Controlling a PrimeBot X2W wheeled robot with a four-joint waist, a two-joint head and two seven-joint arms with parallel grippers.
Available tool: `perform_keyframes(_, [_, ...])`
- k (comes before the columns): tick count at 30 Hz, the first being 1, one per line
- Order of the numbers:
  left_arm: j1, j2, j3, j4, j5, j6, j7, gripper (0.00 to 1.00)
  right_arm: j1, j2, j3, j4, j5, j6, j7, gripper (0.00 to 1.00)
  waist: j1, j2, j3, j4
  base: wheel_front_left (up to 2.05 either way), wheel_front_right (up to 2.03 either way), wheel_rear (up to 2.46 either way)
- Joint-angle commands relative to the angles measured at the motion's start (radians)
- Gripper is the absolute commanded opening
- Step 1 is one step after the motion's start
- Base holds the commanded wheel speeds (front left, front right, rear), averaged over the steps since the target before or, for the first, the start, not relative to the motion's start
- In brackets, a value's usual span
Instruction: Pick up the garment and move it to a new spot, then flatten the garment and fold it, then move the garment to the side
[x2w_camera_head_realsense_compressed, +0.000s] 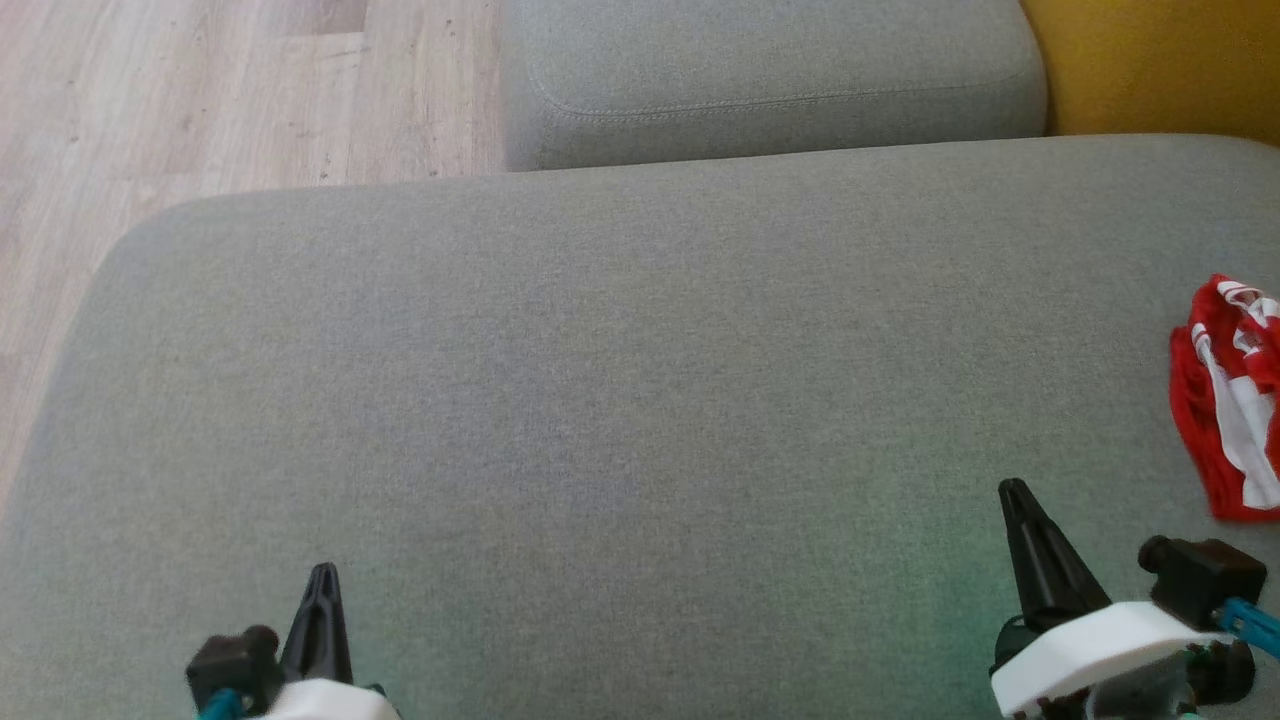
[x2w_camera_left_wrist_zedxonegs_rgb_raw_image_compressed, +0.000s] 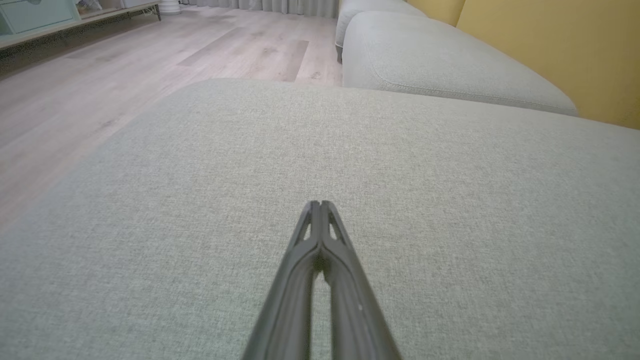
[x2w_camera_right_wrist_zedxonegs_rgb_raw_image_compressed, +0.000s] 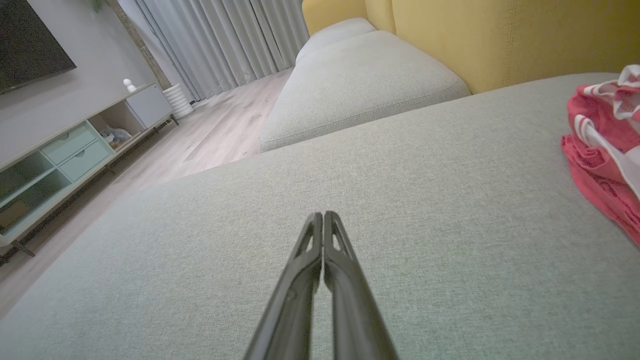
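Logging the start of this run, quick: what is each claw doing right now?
Left claw: closed, holding nothing.
Right claw: closed, holding nothing; the garment lies apart from it.

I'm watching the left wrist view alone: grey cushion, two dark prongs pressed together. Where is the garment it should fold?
Observer: The garment, red and white, lies bunched on the cushion, far to the robot's right in the head view.
Operator: Is something holding it?
Observer: No. The right tool is shut, empty, and apart from the garment.
Operator: Anything else in the room?
Observer: The right wrist view shows a dark screen on the wall.
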Motion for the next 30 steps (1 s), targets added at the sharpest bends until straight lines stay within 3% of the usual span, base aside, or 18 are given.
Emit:
perform_keyframes(1, [-0.045,0.007,0.038,-0.022,-0.023,-0.01,0.007,0.0,-0.042,-0.01,-0.003,-0.026,0.032,0.0,-0.01,0.0,0.0,-0.0001,0.0,0.0,0.0,0.0,0.0])
perform_keyframes(30, [-0.08,-0.064,0.167,0.002,-0.285,-0.132,0.062,0.0,-0.103,-0.023,-0.017,0.051,0.371,0.0,-0.022,0.0,0.0,-0.0001,0.001,0.004,0.0,0.0,0.0])
